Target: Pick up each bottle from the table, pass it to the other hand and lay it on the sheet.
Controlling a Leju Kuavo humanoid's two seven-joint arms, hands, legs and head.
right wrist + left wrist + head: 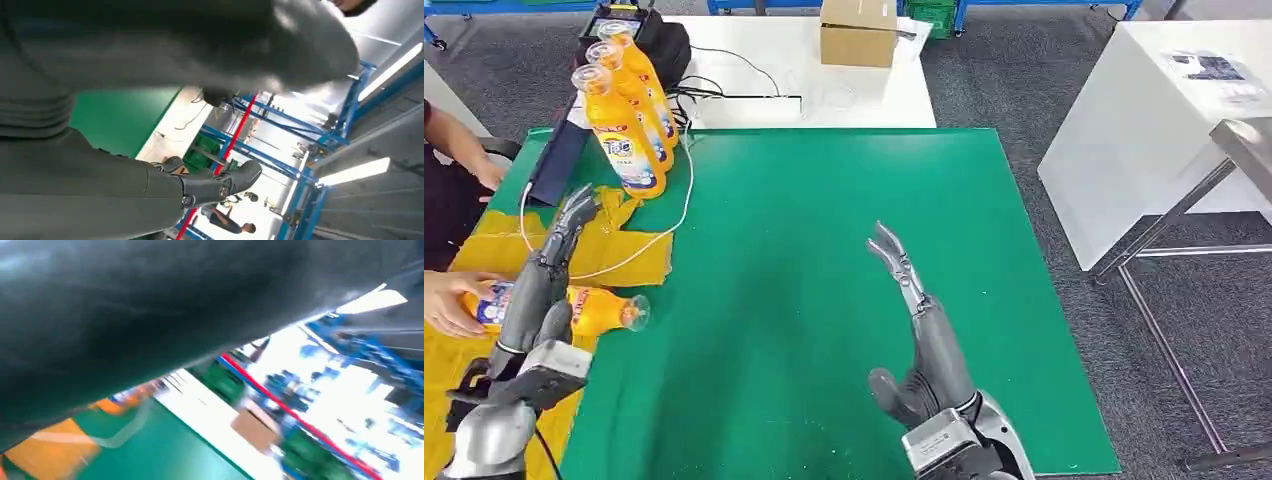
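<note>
Green mat (824,300) covers the table, grey carpet floor (1044,90) around it. Yellow sheet (494,250) lies over the mat's left edge, crumpled near the top. Three orange detergent bottles (624,125) stand upright in a row at the mat's far left corner, clear caps, labels facing the camera. A fourth orange bottle (599,310) lies on its side on the sheet, cap pointing right toward the green. A person's hand (449,300) touches its base end; the same person's other arm (459,150) sits at the left edge further back.

Left hand (549,270) hovers over the lying bottle, fingers straight and apart, grasping nothing. Right hand (919,320) is raised over mid-mat, fingers extended and released, thumb out to the side, nothing in it.

White cable (674,205) runs from the bottles across the sheet. Dark flat device (559,160) lies beside the bottles. Behind the mat a white table (864,100) carries a cardboard box (857,32) and black cables (714,85). Another white table (1144,120) stands to the right, with a metal frame (1184,300) in front of it. Left wrist view is blurred; blue racks (280,130) and ceiling strip lights (355,172) show in the right wrist view
</note>
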